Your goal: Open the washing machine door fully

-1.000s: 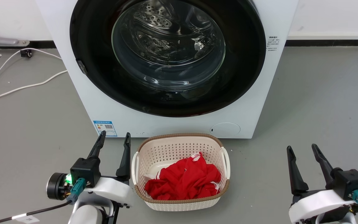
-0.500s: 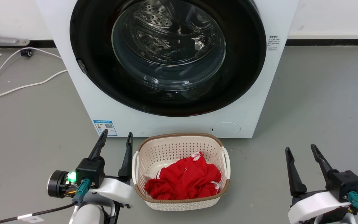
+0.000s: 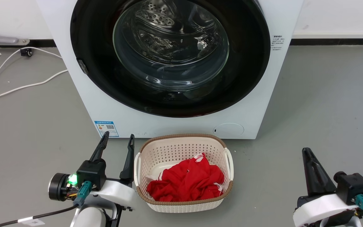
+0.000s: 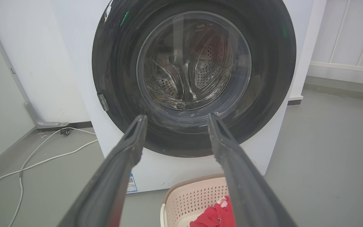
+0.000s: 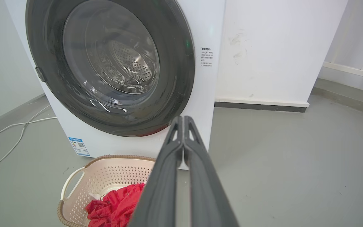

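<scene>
The one thing that has changed in the last half-second is the right gripper: its two fingers, which stood apart, are now pressed together into a single dark point. They are empty, and in the right wrist view they meet tip to tip with nothing between them. The left gripper has kept its place just beside the basket, its fingers spread wide and holding nothing. The washing machine door has not budged. It sits shut, flush against the white front of the washing machine, well apart from both grippers. So the task has hardly begun (nothing touches the door yet). Closing the right fingers reads to me as preparation, perhaps to hook or push at the rim with one narrow tip rather than pinch it. A small grey tab sits on the door's left rim; whether it is the catch I cannot tell. The basket, with red cloth in it, stands on the floor right before the door and may lie in its swing.
</scene>
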Robot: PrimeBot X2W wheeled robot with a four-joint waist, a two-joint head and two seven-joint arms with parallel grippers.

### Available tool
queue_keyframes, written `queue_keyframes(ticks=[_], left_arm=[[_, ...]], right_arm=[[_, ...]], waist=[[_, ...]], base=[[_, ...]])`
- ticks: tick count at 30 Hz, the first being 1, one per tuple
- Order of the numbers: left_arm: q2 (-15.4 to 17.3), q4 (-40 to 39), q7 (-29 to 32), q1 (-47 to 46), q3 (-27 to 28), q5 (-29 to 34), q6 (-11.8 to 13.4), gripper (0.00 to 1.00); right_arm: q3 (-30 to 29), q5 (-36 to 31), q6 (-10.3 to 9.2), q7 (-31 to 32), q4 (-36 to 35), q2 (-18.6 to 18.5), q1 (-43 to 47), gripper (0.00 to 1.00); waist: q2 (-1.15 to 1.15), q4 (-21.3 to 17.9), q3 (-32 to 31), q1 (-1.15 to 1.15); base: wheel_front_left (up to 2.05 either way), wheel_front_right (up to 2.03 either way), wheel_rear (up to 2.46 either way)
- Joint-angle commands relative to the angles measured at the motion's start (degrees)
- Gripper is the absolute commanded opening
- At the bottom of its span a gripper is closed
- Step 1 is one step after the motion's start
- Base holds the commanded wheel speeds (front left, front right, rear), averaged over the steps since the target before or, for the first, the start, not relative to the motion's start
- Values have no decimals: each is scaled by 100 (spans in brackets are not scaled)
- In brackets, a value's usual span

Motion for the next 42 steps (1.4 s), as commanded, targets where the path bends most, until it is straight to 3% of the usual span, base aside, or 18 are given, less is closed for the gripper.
queue_keyframes(ticks=[1, 9, 13, 17, 22, 30, 34, 37, 42], left_arm=[[-16, 1, -16, -45, 3, 38, -8, 100], [-40, -9, -15, -50, 10, 31, -11, 100], [-48, -23, -15, -63, 22, 29, -10, 100], [-56, -36, -15, -87, 34, 30, -7, 100], [-60, -53, -15, -163, 52, 30, -11, 100], [-72, -120, -15, -351, 66, 51, -22, 100], [-77, -182, -15, -456, 74, 56, -25, 100], [-82, -220, -15, -544, 87, 63, -10, 100], [-88, -281, -15, -703, 128, 71, 4, 100]], right_arm=[[-3, 45, -4, -32, 3, 22, -8, 0], [-53, 140, -4, -58, 7, 21, -85, 0], [-144, 685, -4, -148, 33, 21, -161, 0], [-316, 1997, -4, -254, 245, 18, -324, 0], [-492, 3142, -3, -405, 583, 19, -700, 0], [-695, 5844, -3, -520, 1090, 15, -1616, 0], [-939, 7271, -3, -273, 1251, 15, -2186, 0], [-1216, 8004, -3, 43, 1363, 13, -2670, 0], [-1476, 8560, -2, 529, 1737, -296, -3576, 0]], waist=[[0, 2, 7, 0], [0, 9, 34, 0], [0, 1, 67, 0], [0, -23, 120, 0], [0, -40, 255, 0], [0, -21, 597, 0], [0, -2, 840, 0], [0, 3, 992, 0], [0, -11, 1243, 0]], base=[[0, 0, 0], [0, 0, 0], [0, 0, 0], [0, 0, 0], [0, 0, 0], [0, 0, 0], [0, 0, 0], [0, 0, 0], [0, 0, 0]])
